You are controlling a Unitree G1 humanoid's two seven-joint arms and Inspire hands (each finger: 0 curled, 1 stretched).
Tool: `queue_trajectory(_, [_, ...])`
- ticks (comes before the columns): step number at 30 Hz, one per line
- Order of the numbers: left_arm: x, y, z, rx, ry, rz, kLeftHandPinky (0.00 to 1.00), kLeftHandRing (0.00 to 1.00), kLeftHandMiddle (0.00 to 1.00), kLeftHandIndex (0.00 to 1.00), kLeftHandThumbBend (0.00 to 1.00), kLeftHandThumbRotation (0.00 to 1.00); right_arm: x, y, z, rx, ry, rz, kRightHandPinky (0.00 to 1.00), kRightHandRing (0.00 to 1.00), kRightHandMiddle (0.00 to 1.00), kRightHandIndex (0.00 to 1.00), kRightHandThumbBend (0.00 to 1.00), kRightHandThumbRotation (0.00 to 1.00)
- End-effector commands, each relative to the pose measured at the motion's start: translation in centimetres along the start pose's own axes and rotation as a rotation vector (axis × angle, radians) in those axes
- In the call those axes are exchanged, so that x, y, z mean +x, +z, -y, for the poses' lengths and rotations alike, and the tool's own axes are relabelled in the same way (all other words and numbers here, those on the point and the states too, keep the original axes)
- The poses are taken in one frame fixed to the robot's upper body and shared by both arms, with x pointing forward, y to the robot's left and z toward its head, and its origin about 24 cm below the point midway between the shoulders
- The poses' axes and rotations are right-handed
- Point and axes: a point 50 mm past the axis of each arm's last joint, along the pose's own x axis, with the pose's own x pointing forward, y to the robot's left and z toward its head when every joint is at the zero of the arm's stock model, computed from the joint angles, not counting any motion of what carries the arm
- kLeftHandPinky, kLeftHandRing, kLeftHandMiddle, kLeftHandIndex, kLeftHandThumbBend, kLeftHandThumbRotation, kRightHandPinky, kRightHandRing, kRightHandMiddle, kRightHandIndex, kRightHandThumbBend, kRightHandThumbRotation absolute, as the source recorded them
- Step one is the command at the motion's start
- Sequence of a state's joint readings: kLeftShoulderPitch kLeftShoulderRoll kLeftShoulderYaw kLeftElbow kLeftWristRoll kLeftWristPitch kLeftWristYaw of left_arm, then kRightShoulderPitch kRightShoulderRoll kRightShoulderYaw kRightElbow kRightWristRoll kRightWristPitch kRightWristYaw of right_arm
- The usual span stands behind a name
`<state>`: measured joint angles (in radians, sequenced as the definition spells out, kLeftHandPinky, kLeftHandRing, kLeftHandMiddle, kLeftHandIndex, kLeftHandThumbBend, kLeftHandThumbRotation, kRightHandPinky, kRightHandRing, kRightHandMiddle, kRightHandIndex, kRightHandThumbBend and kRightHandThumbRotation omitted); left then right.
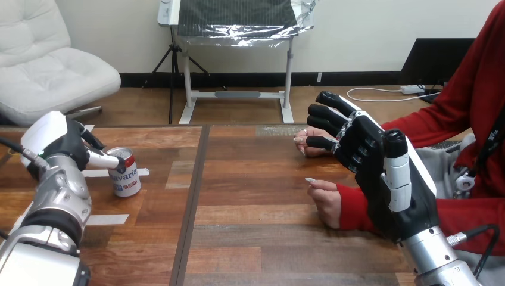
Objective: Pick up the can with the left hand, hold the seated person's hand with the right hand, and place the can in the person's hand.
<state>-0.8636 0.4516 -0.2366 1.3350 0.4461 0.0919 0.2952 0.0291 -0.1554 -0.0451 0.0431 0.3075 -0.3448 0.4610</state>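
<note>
Wooden bench point(250, 238) keeps the can point(126, 176) just beside your left hand point(59, 143), fingers nearly closed; right hand point(381, 179) hangs open.

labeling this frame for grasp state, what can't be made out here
- Head view: whether the left hand grips the can or only touches it; the hand's own back hides the contact side.
- Head view: part of the person's farther hand, covered by the raised right hand; touching or apart cannot be told.
- Head view: the palm of the person's nearer hand, turned away from the camera.
</note>
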Motion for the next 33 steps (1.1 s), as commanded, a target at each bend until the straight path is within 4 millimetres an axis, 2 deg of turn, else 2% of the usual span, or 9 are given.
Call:
queue_trajectory(1, [0.32,3.09,-1.74,-0.003,0.078,0.112,0.49,0.59,0.63,0.62,0.84,0.31,1.54,1.32,0.10,-0.021,0.015,0.069,0.78,0.87,0.86,0.87,0.86,1.00])
queue_trajectory(11, [0.29,3.30,-1.77,0.000,0.089,0.119,0.63,0.72,0.76,0.74,0.87,0.37,1.51,1.38,0.10,-0.022,0.018,0.070,0.78,0.87,0.86,0.87,0.86,1.00])
queue_trajectory(20, [0.30,3.44,-1.71,-0.011,0.075,0.120,0.69,0.78,0.81,0.79,0.91,0.40,1.50,1.44,0.09,-0.019,0.024,0.069,0.78,0.87,0.86,0.87,0.86,1.00])
queue_trajectory(33, [0.35,3.41,-1.34,0.029,-0.013,0.118,0.71,0.82,0.85,0.84,0.95,0.47,1.46,1.53,0.08,-0.030,0.028,0.073,0.78,0.87,0.86,0.87,0.85,1.00])
